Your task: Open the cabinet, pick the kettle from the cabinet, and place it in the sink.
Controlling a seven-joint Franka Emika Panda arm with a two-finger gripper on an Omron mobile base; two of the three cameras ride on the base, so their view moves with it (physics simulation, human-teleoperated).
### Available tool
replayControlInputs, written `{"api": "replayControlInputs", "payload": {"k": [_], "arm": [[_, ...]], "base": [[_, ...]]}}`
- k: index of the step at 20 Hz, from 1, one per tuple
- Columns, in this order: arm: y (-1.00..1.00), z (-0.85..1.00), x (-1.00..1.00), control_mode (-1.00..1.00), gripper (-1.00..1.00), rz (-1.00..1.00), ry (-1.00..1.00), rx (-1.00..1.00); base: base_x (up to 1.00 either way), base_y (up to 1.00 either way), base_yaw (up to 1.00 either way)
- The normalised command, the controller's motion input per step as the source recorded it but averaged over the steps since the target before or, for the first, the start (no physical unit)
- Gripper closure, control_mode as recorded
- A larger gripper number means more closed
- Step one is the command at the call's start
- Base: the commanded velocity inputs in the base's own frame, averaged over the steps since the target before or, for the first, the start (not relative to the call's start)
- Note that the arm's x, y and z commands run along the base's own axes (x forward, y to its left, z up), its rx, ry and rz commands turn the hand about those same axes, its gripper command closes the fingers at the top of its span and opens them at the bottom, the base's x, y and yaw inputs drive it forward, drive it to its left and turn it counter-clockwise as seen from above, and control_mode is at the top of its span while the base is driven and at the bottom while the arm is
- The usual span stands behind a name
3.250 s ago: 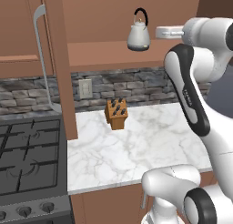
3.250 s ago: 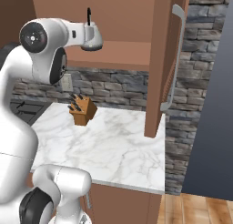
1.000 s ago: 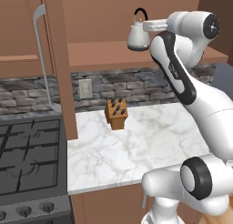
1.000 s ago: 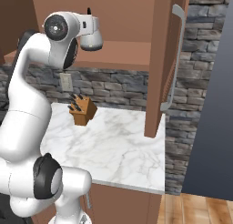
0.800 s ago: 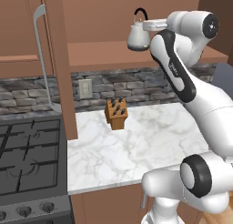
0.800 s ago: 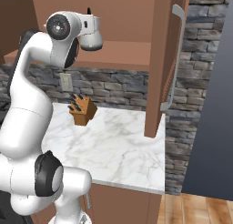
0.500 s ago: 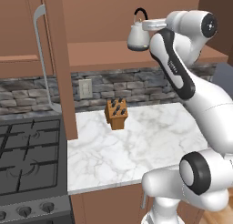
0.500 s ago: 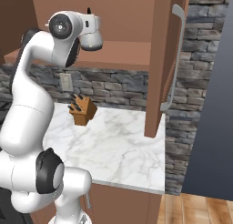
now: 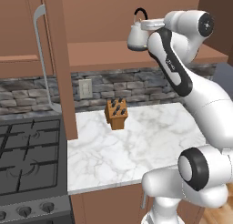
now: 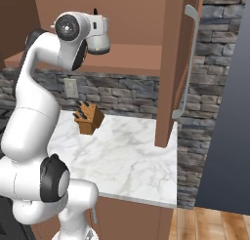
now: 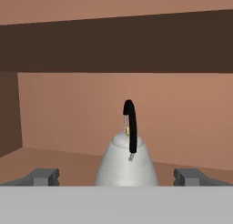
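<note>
Silver kettle upright, black handle arch edge-on toward end effector.

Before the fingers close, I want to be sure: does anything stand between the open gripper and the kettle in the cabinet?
Nothing visible does. In the hand view the kettle sits centred between the two spread fingers, alone on the cabinet shelf, doors open.

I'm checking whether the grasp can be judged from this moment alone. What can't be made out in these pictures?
- Kettle base, hand view: hidden behind the grey gripper body, so its footing on the cabinet shelf is unseen.
- Kettle, right base view: partly hidden behind the hand.
- Gripper fingertips, left base view: too small to tell if they touch the kettle.
- Kettle spout, hand view: not distinguishable.
- Sink: outside all views.
</note>
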Motion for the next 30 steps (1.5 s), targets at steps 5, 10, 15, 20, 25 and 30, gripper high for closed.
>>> {"api": "replayControlInputs", "payload": {"k": [5,10,15,20,25,30], "arm": [[0.00,-0.01,0.15,-1.00,-1.00,0.01,0.00,0.00],[0.00,0.00,0.17,-1.00,-1.00,0.02,0.00,0.00],[0.00,-0.02,0.15,-1.00,-1.00,0.00,0.07,0.00],[0.00,-0.03,0.21,-1.00,-1.00,0.00,0.09,0.00],[0.00,0.00,0.21,-1.00,-1.00,0.00,0.03,0.00],[0.00,0.00,0.15,-1.00,-1.00,0.02,0.00,0.00]], "base": [[0.00,0.00,0.00],[0.00,0.00,0.00],[0.00,0.00,0.00],[0.00,0.00,0.00],[0.00,0.00,0.00],[0.00,0.00,0.00]]}}
